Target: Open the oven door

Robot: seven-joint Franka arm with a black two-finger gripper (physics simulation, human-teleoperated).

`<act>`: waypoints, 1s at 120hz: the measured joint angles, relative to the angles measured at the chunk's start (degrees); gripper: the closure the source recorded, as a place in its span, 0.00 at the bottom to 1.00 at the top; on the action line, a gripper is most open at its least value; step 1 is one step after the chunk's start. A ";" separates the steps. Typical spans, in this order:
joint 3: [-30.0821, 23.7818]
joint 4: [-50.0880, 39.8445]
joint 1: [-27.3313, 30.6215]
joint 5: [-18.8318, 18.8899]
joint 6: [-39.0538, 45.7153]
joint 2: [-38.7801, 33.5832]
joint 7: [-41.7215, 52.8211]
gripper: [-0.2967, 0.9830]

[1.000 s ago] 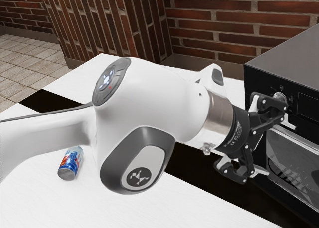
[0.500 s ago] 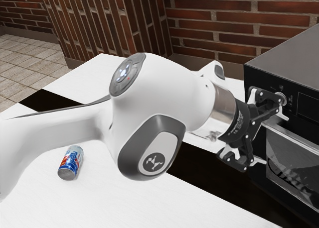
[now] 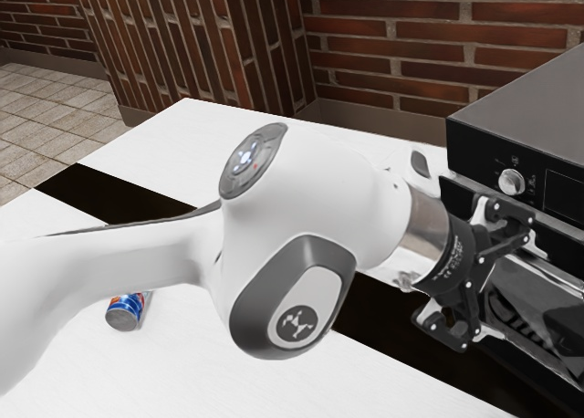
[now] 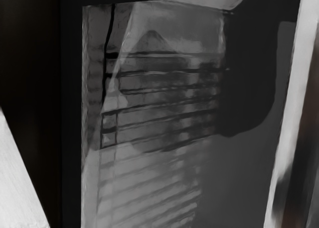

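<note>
Exterior view: jaws wide apart by the oven door (image 3: pixel 564 301) (far side out of frame), can (image 3: pixel 125 313) partly behind arm (image 3: pixel 310 203).

White table (image 3: pixel 173 372), dark band (image 3: pixel 100 192) slanting from far left to near right in the exterior view. Blue-red-silver can (image 3: pixel 125 314) on near white part, left side, partly hidden. Black oven (image 3: pixel 529 112) at right; footing unclear.

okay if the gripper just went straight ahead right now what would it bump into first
Most likely the oven door glass, which the open gripper points toward. How much room is left between them is hard to judge here.
</note>
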 joint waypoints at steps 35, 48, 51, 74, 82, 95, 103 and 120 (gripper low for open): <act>0.10 -8.75 0.83 -2.30 0.03 -6.86 0.32 0.23; -0.65 -13.32 1.43 -1.01 0.08 -11.81 0.32 0.24; -1.22 -14.40 1.65 -0.67 0.09 -13.07 0.24 0.24; -12.04 -21.35 7.67 1.61 0.26 -23.65 -1.75 0.23; -13.22 -20.16 10.89 3.65 -0.90 -24.39 -1.74 0.23; -11.88 11.84 21.82 7.27 -22.12 -14.78 1.53 0.24; -8.43 21.44 27.84 8.41 -36.13 -10.84 3.95 0.23; -7.03 14.13 33.80 8.97 -52.32 -11.65 11.06 0.23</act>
